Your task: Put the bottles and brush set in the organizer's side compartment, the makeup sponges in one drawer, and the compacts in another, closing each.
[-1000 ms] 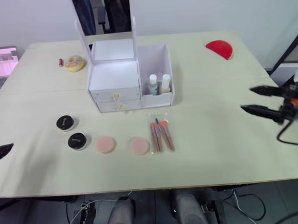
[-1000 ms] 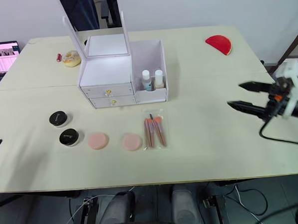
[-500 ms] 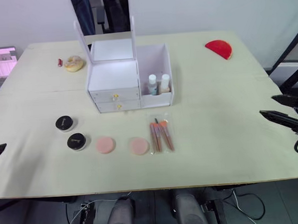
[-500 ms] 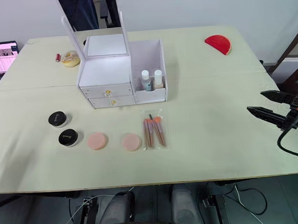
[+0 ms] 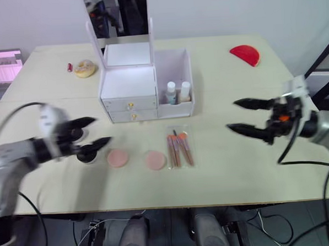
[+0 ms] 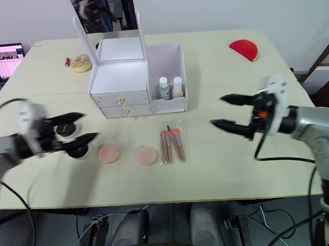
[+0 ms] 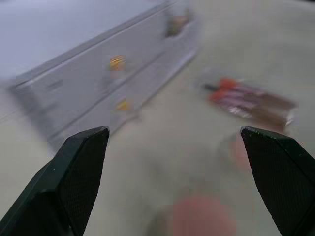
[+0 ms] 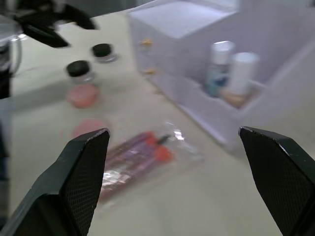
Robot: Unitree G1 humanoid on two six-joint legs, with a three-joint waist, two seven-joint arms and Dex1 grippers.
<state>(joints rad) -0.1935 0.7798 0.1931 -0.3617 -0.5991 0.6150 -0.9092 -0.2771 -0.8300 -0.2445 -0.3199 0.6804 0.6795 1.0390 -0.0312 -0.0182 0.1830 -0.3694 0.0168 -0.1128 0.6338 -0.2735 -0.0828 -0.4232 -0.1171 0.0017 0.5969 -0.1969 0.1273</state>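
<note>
Both grippers open over the tabletop [image 5: 222, 169].

We see the brush set [image 5: 178, 150] lying between our wide-open left gripper [image 5: 90, 132] and wide-open right gripper [image 5: 242, 116]. Two bottles [image 5: 177, 92] stand in the organizer [image 5: 146, 82]; sponges [image 5: 136, 158] and compacts [image 6: 71, 140] lie by the left gripper.

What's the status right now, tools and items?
Left tool open, over the compacts. Right tool open, empty, right of the brush set. Bottles in organizer's side compartment; sponges on the table; drawers shut.

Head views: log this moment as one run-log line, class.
bottles: in side compartment | brush set: on table | left gripper: open | right gripper: open
</note>
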